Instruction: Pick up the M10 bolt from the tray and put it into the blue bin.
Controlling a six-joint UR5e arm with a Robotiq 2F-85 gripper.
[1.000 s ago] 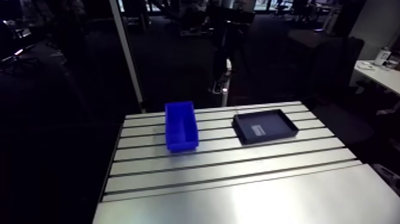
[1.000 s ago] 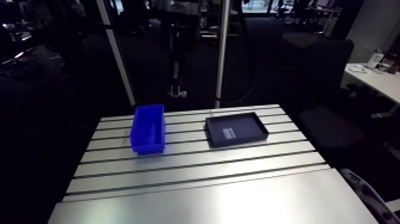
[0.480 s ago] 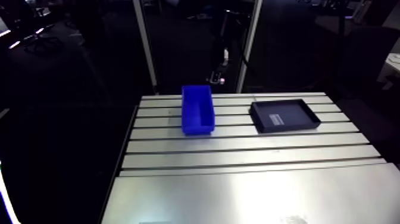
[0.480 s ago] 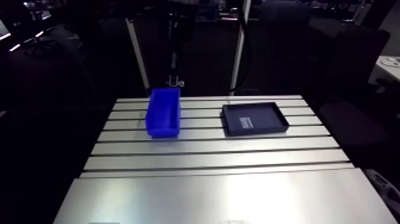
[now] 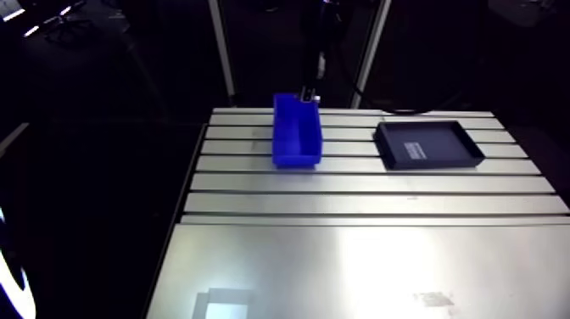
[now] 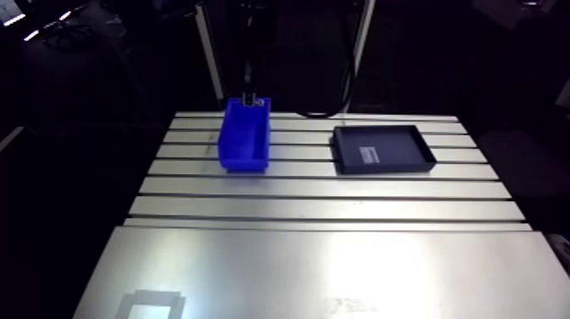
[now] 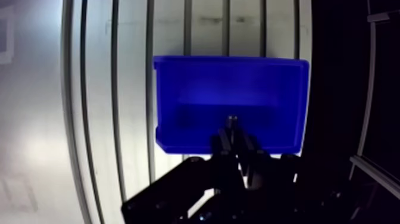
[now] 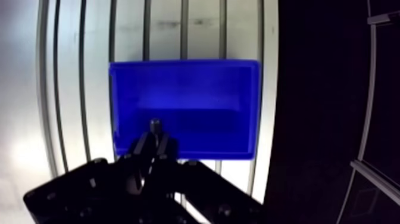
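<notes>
In the wrist view my gripper (image 7: pixel 233 130) hangs over the blue bin (image 7: pixel 196 95), its two dark fingers drawn close together. A small bolt (image 7: pixel 232 120) sticks out between the fingertips, its round head (image 8: pixel 155 124) over the bin's inside. The bin's floor shows nothing else. In the arm view the blue bin (image 5: pixel 296 140) stands at the far left of the slotted table, with the gripper (image 5: pixel 310 92) small and dark above its far end. The black tray (image 5: pixel 429 143) lies to the right of the bin, and only a pale label (image 5: pixel 416 148) shows in it.
The slotted aluminium table (image 5: pixel 356 204) runs toward me into a smooth plate (image 5: pixel 356 271). Two upright posts (image 5: pixel 222 51) stand behind the table's far edge. The table's edge runs close beside the bin in the wrist view.
The arm view has swung and tilted down with the arm. The gripper, earlier beyond the table's far edge, now stands above the far end of the blue bin.
</notes>
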